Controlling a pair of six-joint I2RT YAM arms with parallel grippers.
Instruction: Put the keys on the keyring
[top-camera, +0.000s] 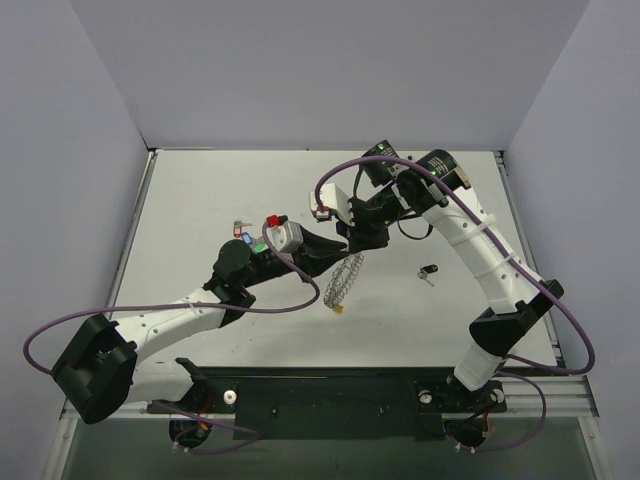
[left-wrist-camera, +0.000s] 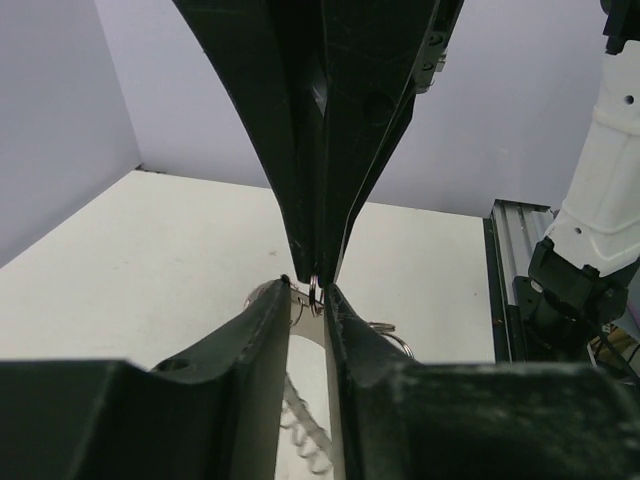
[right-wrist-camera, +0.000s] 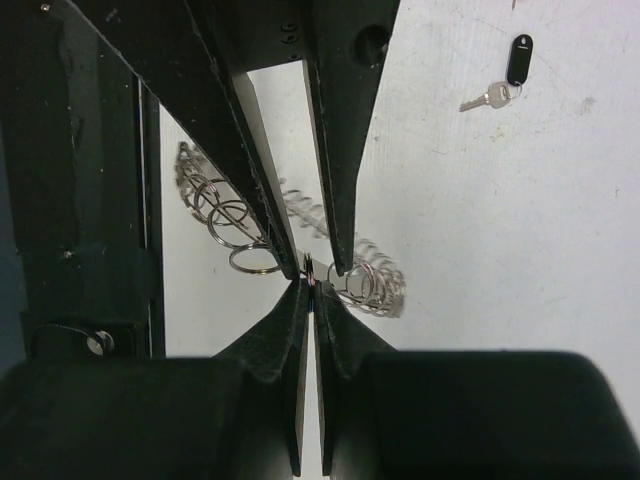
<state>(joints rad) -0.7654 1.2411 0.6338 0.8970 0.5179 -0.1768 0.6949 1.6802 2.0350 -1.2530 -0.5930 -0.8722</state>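
The keyring (top-camera: 343, 277), a silver loop fringed with small rings, hangs between my two grippers at mid-table. A key with a yellow tag (top-camera: 340, 310) dangles at its low end. My left gripper (top-camera: 338, 248) is closed to a narrow gap on the keyring's wire; its tips (left-wrist-camera: 310, 290) meet the right gripper's tips head-on. My right gripper (top-camera: 356, 243) is shut on one small ring (right-wrist-camera: 311, 268) of the keyring (right-wrist-camera: 372, 286). More rings (left-wrist-camera: 305, 440) show blurred below the left fingers. A key with a black tag (top-camera: 430, 271) lies on the table to the right (right-wrist-camera: 512, 62).
Small keys with red, blue and green tags (top-camera: 245, 235) lie left of centre beside the left wrist. A red connector (top-camera: 322, 210) shows near the right wrist. The white table (top-camera: 200, 200) is walled on three sides. An aluminium rail (top-camera: 330, 400) runs along the near edge.
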